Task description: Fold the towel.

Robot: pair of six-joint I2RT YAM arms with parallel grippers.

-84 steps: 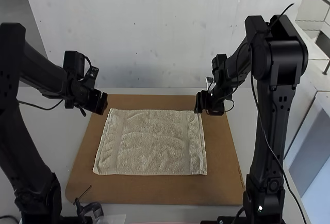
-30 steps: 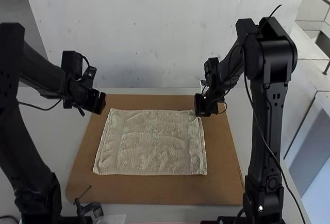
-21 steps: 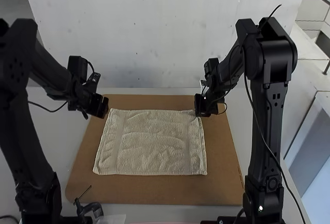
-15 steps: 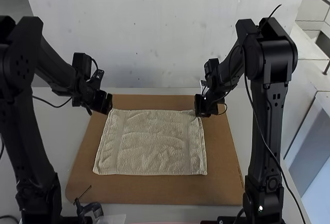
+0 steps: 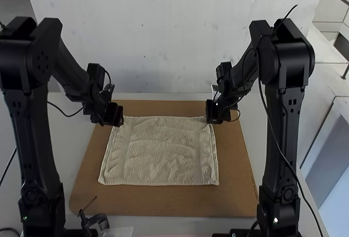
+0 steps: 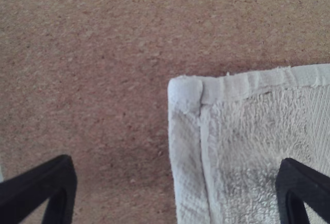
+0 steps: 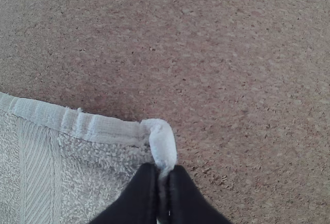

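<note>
The cream towel [image 5: 161,150] lies spread flat on the brown board. At its far left corner is my left gripper [image 5: 119,122]; in the left wrist view that gripper [image 6: 176,190] stands open, its fingers wide apart around the left edge of the towel [image 6: 247,146] near the corner. My right gripper [image 5: 211,121] is at the far right corner. In the right wrist view the right gripper [image 7: 163,180] is shut on the pinched edge of the towel [image 7: 93,175], just beside that corner.
A brown cork board [image 5: 163,201] lies under the towel, its margins showing all round. A small black clamp-like item [image 5: 95,220] sits by the board's near left corner. A pale wall [image 5: 174,40] rises behind the table.
My left gripper has moved right and slightly nearer, onto the towel's far left corner. Earlier the right gripper shifted a little nearer to its corner, then stayed still.
</note>
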